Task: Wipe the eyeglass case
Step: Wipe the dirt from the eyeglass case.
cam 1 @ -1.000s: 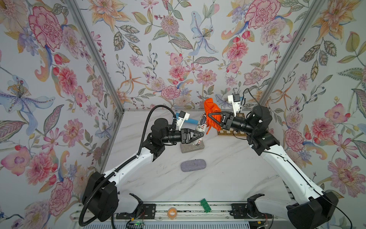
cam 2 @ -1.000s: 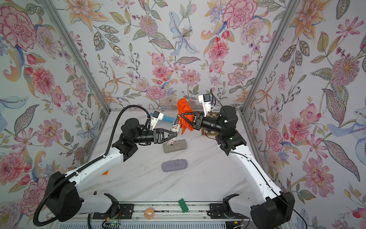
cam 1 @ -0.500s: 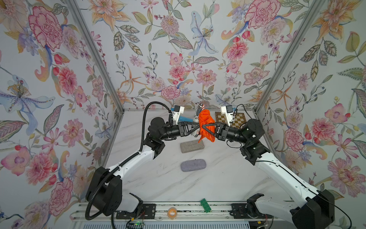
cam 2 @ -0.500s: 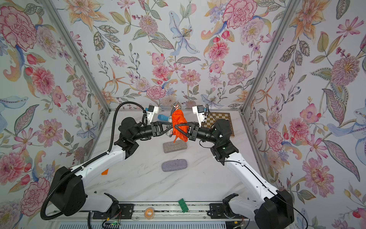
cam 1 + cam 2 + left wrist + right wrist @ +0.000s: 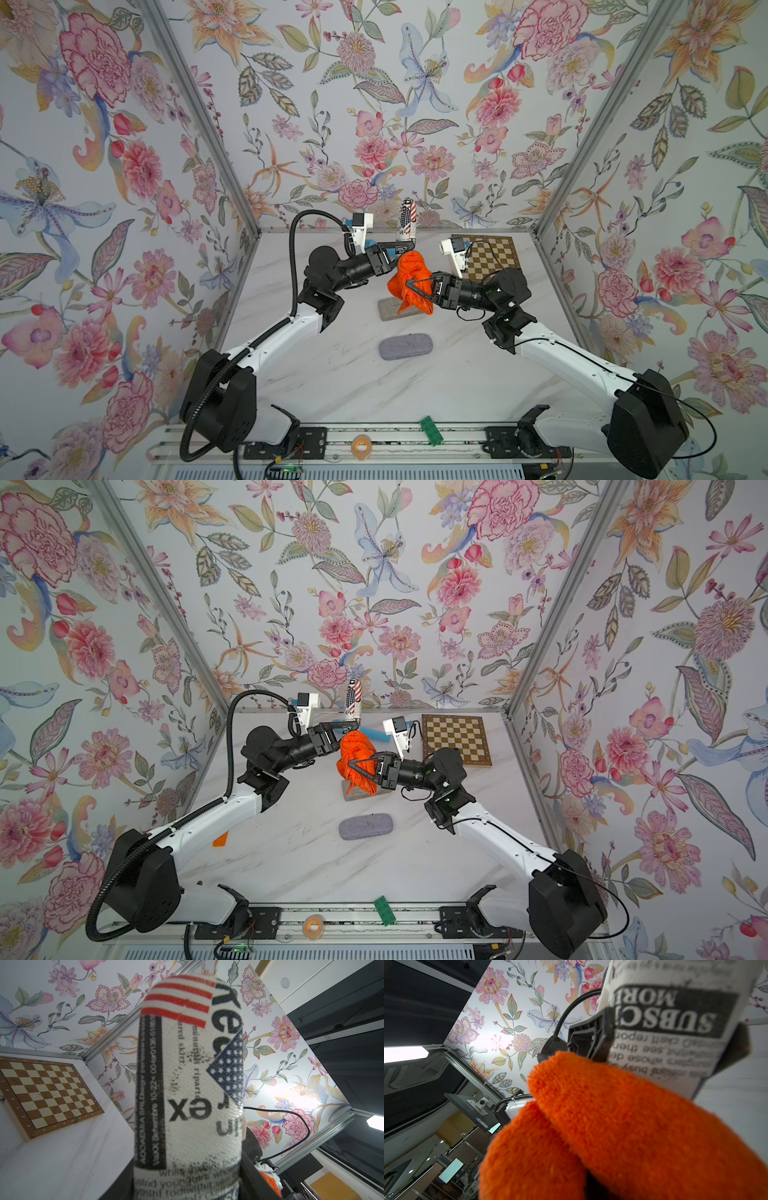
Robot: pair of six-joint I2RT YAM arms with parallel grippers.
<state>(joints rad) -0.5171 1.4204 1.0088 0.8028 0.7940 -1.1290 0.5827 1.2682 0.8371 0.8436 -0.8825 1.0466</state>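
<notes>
Floral walls behind newsprint eyeglass case, "SUBSC", "MORE".

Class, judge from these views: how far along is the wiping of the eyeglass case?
Done: left gripper holds the newsprint eyeglass case clear of the table; right gripper grips the orange cloth. In hand: cloth meets the case's gripped lower end. Left: apparently its exposed upper length, then setting it down.

White arms, blk joints, ribbed blk cable.
</notes>
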